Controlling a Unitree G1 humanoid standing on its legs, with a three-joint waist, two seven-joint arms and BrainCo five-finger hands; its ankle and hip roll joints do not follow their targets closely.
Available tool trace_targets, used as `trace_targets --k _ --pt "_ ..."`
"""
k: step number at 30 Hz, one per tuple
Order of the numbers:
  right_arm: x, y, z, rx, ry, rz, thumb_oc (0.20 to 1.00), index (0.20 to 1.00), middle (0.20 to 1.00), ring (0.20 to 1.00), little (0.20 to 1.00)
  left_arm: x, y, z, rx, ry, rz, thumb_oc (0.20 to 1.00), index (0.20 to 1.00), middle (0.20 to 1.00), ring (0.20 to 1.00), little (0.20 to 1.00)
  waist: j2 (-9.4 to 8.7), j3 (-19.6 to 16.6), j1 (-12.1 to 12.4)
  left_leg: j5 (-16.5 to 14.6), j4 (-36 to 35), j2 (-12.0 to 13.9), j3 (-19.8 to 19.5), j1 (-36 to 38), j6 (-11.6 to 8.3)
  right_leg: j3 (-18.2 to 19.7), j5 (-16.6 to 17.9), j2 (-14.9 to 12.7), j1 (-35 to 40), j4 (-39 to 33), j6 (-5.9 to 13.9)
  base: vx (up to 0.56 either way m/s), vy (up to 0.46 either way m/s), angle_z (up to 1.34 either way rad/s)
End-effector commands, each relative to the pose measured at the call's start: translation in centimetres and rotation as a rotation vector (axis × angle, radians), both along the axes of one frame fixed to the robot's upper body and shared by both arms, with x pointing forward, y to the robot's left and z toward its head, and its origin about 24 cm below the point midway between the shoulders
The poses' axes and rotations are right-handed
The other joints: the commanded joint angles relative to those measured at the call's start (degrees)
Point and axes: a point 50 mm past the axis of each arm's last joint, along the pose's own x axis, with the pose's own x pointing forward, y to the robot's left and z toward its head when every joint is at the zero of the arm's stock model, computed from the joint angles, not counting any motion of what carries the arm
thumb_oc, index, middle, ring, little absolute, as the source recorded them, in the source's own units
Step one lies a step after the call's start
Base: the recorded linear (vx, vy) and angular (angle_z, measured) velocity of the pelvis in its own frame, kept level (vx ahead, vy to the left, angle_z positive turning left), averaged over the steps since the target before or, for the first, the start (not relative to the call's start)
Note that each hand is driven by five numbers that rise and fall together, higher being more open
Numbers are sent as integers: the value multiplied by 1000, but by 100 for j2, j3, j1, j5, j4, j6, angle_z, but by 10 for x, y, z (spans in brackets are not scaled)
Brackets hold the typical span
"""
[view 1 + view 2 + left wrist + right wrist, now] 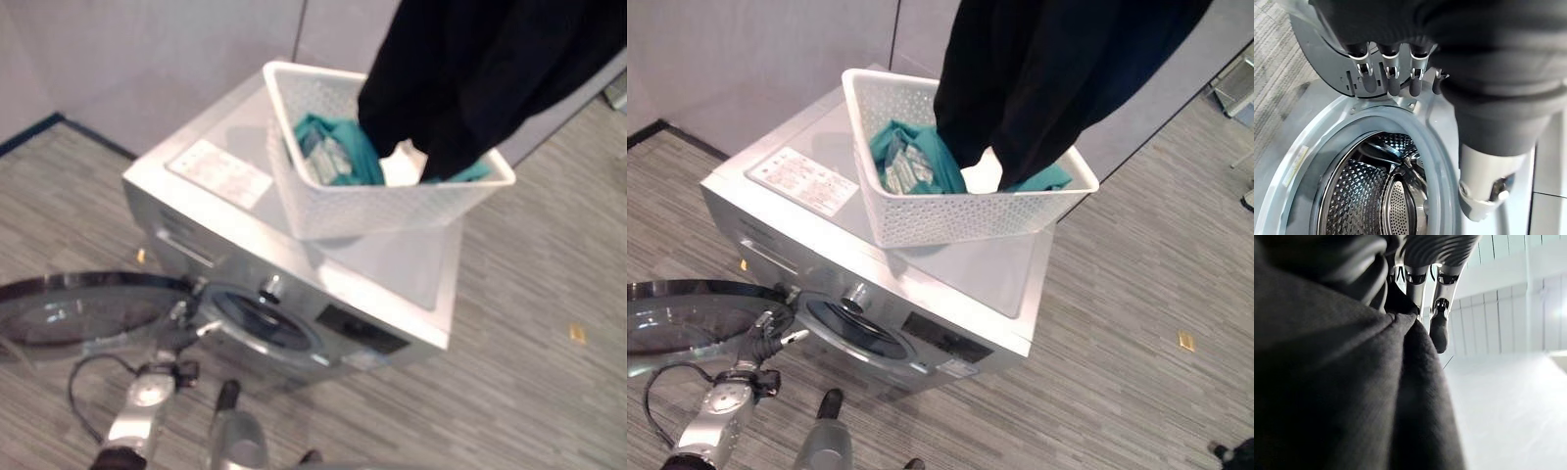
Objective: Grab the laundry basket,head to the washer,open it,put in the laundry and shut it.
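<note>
Two eye views first: the basket (pixel 392 211) sits atop the washer (pixel 950 259), handy to the open door (pixel 83 305), a black garment (pixel 470 78) lifted from it. Left wrist view: left hand (pixel 1391 81), fingers relaxed, waits by the drum (pixel 1376 196). Right wrist view: right hand (pixel 1422 284) pinches that garment for loading.

We see a floor (pixel 1136 294) of grey wood-grain planks running across the room. Along the far side stand pale grey wall panels (pixel 147 69), with a dark baseboard (pixel 39 127) at the far left. A small yellow marker (pixel 577 334) lies on the floor to the right. Light is soft and even.
</note>
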Motion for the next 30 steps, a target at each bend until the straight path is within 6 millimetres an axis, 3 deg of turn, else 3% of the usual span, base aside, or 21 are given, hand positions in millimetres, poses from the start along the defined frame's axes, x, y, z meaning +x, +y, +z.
trace_targets --k 1,7,15,19,22,25,30 --pt "-35 -14 27 108 -136 -8 200 200 200 200 200 3 11 13 76 -58 -39 1000 1000 1000 1000 1000 -61 -413 -73 -54 -312 161 -176 -75 41 327 -688 -129 393 327 349 0 0 0" --pt "-50 -13 36 122 -188 48 200 200 200 200 200 1 12 11 68 -45 -26 1000 1000 1000 1000 1000 15 -529 -182 -38 -396 159 -178 -8 37 301 -683 -144 445 328 351 0 0 1" --pt "-54 -14 39 131 -209 51 200 200 200 200 200 -2 15 10 64 -47 -1 1000 1000 1000 1000 1000 118 -599 -322 -161 -373 114 -101 167 92 387 -634 -238 476 386 409 5 32 -9" --pt "-65 -21 44 153 -235 25 200 200 200 200 200 -5 21 10 72 -46 29 1000 1000 1000 1000 1000 137 -661 -447 -221 -409 77 -32 295 127 444 -597 -314 477 454 455 34 42 -16" --pt "-88 -29 50 149 -298 0 200 200 200 200 200 -5 22 8 74 -39 40 1000 1000 1000 1000 1000 186 -746 -635 -283 -436 13 16 394 154 465 -555 -402 466 570 507 39 52 -9" --pt "-97 -38 45 130 -330 -15 200 200 200 200 200 -1 16 9 68 -50 18 1000 1000 1000 1000 1000 280 -794 -729 -354 -378 -15 83 448 171 478 -545 -457 491 633 527 31 39 -4" --pt "-90 -38 33 85 -320 -15 200 200 200 200 200 0 14 8 63 -58 31 1000 1000 1000 1000 1000 420 -817 -754 -402 -364 -9 170 574 183 517 -551 -511 518 647 550 2 6 -7"
